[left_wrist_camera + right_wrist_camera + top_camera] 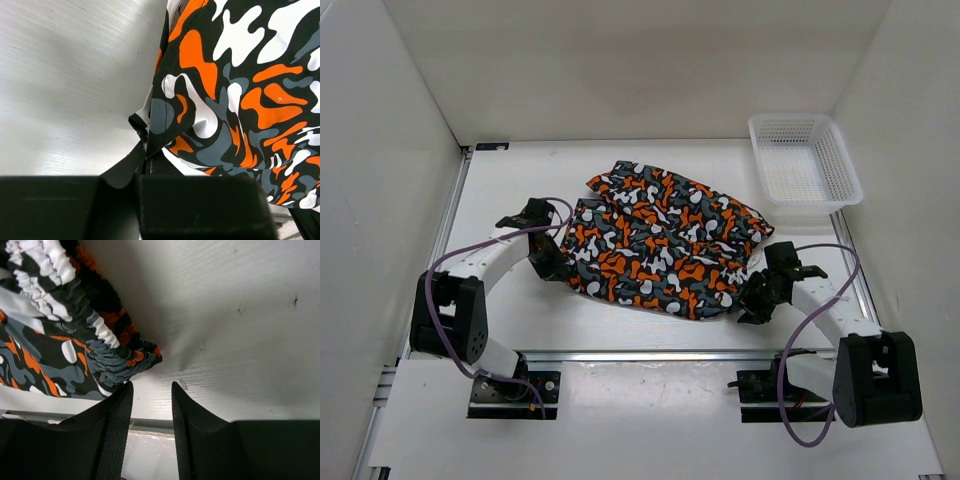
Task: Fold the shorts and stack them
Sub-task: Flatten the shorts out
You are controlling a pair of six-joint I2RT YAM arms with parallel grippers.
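The shorts (660, 240), camouflage print in orange, grey, black and white, lie spread in the middle of the table. My left gripper (552, 262) is at their left edge. In the left wrist view its jaws (141, 150) are shut on a corner of the shorts (240, 100). My right gripper (755, 300) is at the shorts' near right corner. In the right wrist view it (152, 387) is open and empty over bare table, with the gathered waistband of the shorts (65, 340) just beyond its left finger.
A white mesh basket (803, 160) stands at the back right of the table. White walls enclose the table on three sides. The table's near edge with a metal rail (650, 353) lies just below both grippers.
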